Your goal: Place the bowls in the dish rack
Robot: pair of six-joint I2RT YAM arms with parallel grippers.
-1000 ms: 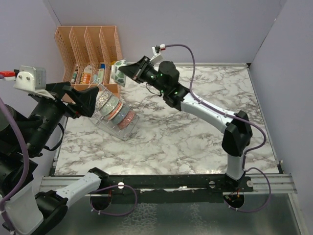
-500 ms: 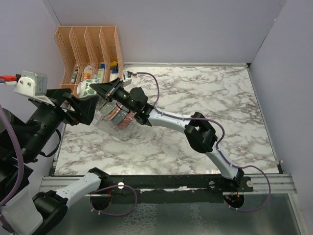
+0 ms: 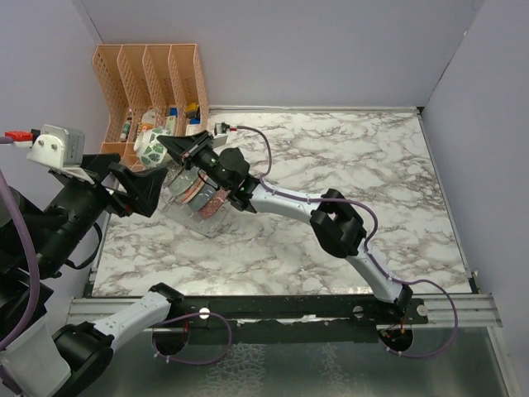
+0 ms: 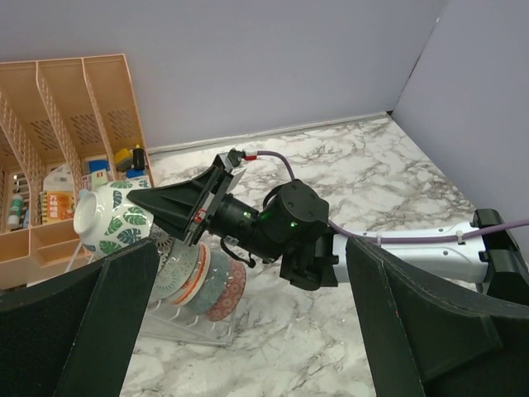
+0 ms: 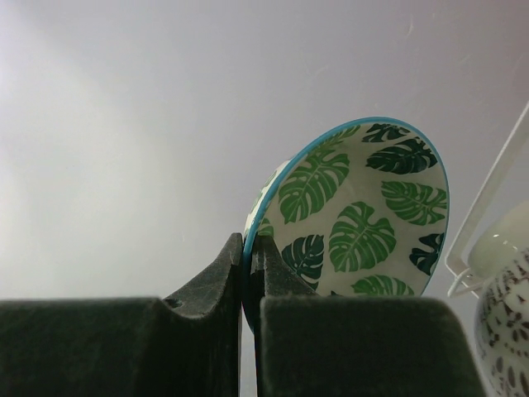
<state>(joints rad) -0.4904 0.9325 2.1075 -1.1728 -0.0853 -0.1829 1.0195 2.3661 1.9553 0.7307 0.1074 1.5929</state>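
The right gripper (image 5: 248,248) is clamped on the rim of the leaf-patterned bowl (image 5: 355,219), holding it tilted at the end of the clear dish rack (image 3: 207,222) nearest the orange file organizer (image 3: 149,74). The left gripper (image 3: 139,184) is spread wide and holds nothing.

An orange slotted file organizer (image 3: 149,70) stands upright in the far left corner of the marble-patterned desk (image 3: 347,157), against the pale purple walls (image 3: 331,50). Its lower compartments hold small boxes and packets (image 4: 56,198), among them a yellow and a blue item (image 4: 126,157); their labels are too small to read.
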